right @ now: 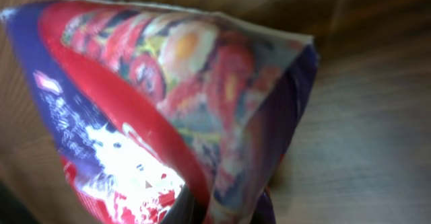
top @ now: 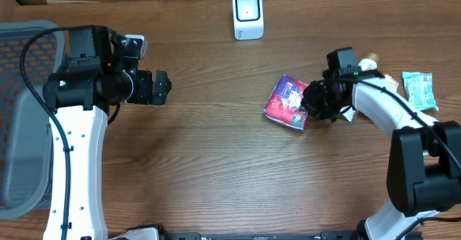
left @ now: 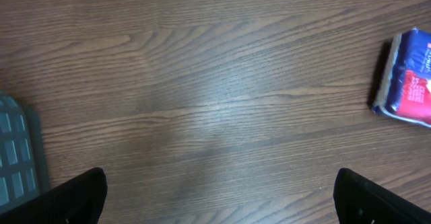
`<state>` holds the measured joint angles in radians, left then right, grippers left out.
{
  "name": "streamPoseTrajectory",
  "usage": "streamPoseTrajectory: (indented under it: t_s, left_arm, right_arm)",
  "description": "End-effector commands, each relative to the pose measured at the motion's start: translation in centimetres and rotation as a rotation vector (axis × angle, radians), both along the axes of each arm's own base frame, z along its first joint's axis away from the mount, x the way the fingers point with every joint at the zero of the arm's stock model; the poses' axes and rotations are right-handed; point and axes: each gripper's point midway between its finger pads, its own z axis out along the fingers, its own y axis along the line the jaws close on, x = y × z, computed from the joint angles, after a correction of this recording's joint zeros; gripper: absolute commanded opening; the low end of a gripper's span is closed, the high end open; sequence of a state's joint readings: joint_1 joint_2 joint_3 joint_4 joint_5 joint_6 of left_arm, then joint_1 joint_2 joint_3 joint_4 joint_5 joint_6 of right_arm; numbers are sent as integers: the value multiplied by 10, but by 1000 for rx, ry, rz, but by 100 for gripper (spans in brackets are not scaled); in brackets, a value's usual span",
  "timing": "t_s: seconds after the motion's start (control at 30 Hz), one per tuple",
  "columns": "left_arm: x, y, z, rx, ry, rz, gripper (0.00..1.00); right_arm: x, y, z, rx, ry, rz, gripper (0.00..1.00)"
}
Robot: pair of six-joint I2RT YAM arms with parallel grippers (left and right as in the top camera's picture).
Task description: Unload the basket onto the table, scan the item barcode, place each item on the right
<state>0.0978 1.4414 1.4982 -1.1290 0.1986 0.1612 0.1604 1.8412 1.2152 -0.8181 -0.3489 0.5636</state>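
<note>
Two jaws of my right gripper (top: 310, 104) are pinching the red-and-purple packet (top: 287, 101) right of the scanner (top: 248, 14); my left gripper (top: 162, 88) is hovering spread, left of it.

Table (top: 216, 175): brown wood with long wavy lines in it.
Basket (top: 20, 60): grey, full of little square holes, at the far left side of the table. A corner of it shows in the left wrist view too (left: 13, 150).
Green packet (top: 418, 89): small, lying flat near the right side.
</note>
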Motion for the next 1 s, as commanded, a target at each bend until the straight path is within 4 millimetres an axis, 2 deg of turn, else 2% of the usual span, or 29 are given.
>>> streamPoseTrajectory:
  t_s: [0.0,0.13,0.23,0.33,0.43,0.5,0.6,0.67,0.8,0.97]
  left_arm:
    - [1,-3,1,2,-9,-26,100]
    - [1,-3,1,2,-9,-26,100]
    - [1,-4,1,2,-9,-26,99]
    - [1,-3,1,2,-9,-26,100]
    - [1,-3,1,2,-9,-26,100]
    - [1,-3,1,2,-9,-26,100]
    - [1,-3,1,2,-9,-26,99]
    - [1,-3,1,2,-9,-26,100]
    - [1,-3,1,2,-9,-26,99]
    - [1,-3,1,2,-9,-26,100]
  right_arm:
    - [27,-5,61,-157,-181,154,4]
    - [22,-13,91,-463,-205,231,4]
    - [16,0,100,-627,-255,304,4]
    - [9,11,94,-781,-266,367,4]
    - [6,11,80,-952,-243,437,4]
    - [5,5,72,-1054,-219,461,3]
    - [6,-14,68,-1227,-172,507,3]
    - [7,-23,69,-1286,-152,518,3]
    - [10,-30,70,-1290,-138,533,3]
    - [8,-25,63,-1247,-119,576,4]
